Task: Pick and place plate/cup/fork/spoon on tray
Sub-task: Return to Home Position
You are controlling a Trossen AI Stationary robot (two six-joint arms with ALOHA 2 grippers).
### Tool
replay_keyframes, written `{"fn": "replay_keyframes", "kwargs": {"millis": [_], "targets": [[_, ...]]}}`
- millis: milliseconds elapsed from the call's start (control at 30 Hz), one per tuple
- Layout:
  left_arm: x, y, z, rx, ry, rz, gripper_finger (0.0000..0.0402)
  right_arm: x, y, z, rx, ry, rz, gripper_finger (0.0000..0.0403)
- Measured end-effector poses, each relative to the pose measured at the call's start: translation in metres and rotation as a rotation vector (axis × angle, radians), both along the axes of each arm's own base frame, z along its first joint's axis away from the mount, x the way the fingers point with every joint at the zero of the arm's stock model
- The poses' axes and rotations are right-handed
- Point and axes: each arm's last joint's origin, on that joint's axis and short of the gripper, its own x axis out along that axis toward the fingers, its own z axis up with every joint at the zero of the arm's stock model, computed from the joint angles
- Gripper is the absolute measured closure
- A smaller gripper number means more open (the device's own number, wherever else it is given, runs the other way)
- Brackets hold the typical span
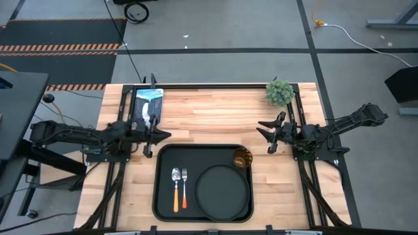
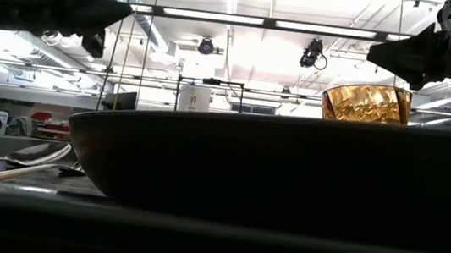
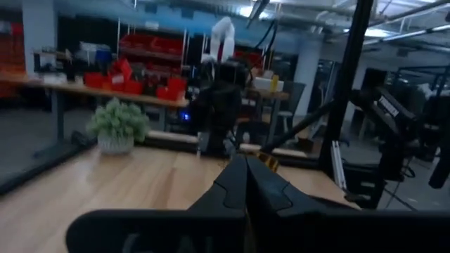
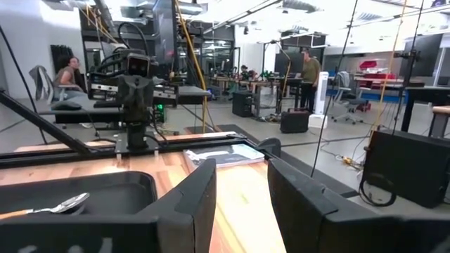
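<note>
The black tray point(image 1: 162, 196) lies at the table's near middle. On it the round black plate point(image 1: 223, 191) lies flat at the right. The amber cup point(image 1: 242, 158) stands upright in the tray's far right corner and also shows in the low view point(image 2: 366, 102). The spoon point(image 1: 175, 188) and the fork point(image 1: 184, 188) lie side by side on the tray's left part, heads toward the far edge. My left gripper point(image 1: 157, 136) is shut and empty above the table beside the tray's far left corner. My right gripper point(image 1: 266, 134) is open and empty above the table past the tray's far right corner.
A small potted plant point(image 1: 279, 93) stands at the table's far right corner. A flat blue and white packet point(image 1: 147, 103) lies at the far left. Bare wood lies between the two grippers beyond the tray. People show in the room behind in the right wrist view.
</note>
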Motion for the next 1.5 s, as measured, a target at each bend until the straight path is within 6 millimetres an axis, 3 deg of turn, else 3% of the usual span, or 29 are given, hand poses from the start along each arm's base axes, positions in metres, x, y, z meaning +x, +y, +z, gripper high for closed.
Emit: {"fn": "replay_keyframes", "kwargs": {"millis": [367,833,1033,1500], "targets": [[-0.004,-0.005,0.001,-0.035,-0.010,-0.046,0.0399,0.000,0.000,0.000,0.000,-0.002,0.001,0.0267],[-0.033,-0.007,0.009,-0.069,-0.071,-0.103,0.0387,0.000,0.000,0.000,0.001,-0.002,0.001,0.0267],[-0.034,-0.007,0.007,-0.113,-0.055,-0.116,0.0365,0.000,0.000,0.000,0.001,-0.003,0.001,0.0266],[-0.034,-0.007,0.007,-0.109,-0.055,-0.115,0.0366,0.000,0.000,0.000,0.001,-0.003,0.001,0.0266]]}}
